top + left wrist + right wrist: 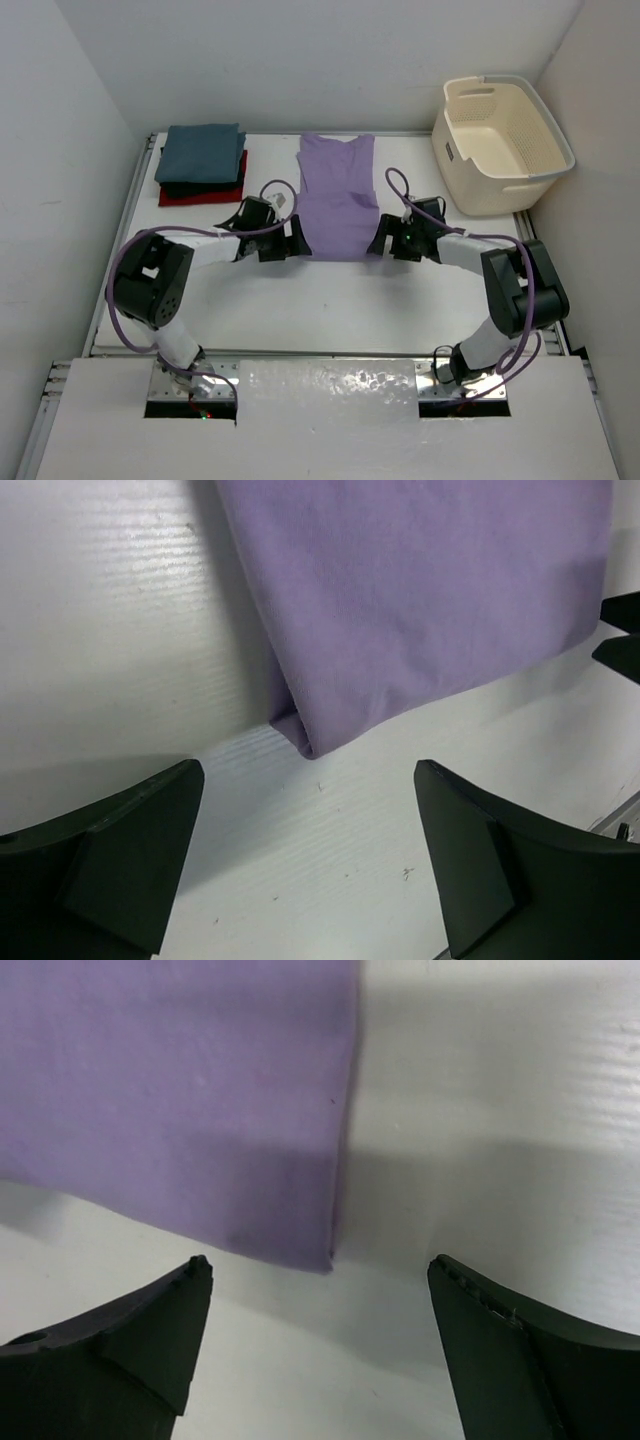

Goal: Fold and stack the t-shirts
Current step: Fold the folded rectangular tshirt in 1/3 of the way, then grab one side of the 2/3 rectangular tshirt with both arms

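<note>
A lavender t-shirt [337, 195] lies flat in the middle of the table, folded into a long strip with its hem toward me. My left gripper [297, 242] stands open at the hem's left corner, and my right gripper [378, 240] stands open at the right corner. In the left wrist view the shirt [420, 590] ends in a folded corner just ahead of the open gripper [310, 780]. The right wrist view shows the shirt [180, 1100] with its corner close in front of the open gripper [320, 1272]. Neither gripper holds any cloth. A folded stack sits at the back left: teal t-shirt [203, 152] on top, black [185, 186] beneath it, red [200, 198] at the bottom.
A cream perforated laundry basket [490, 190] stands at the back right corner, with nothing showing inside. White walls close in the table [330, 300] on the left, back and right. The arm bases sit at the near edge.
</note>
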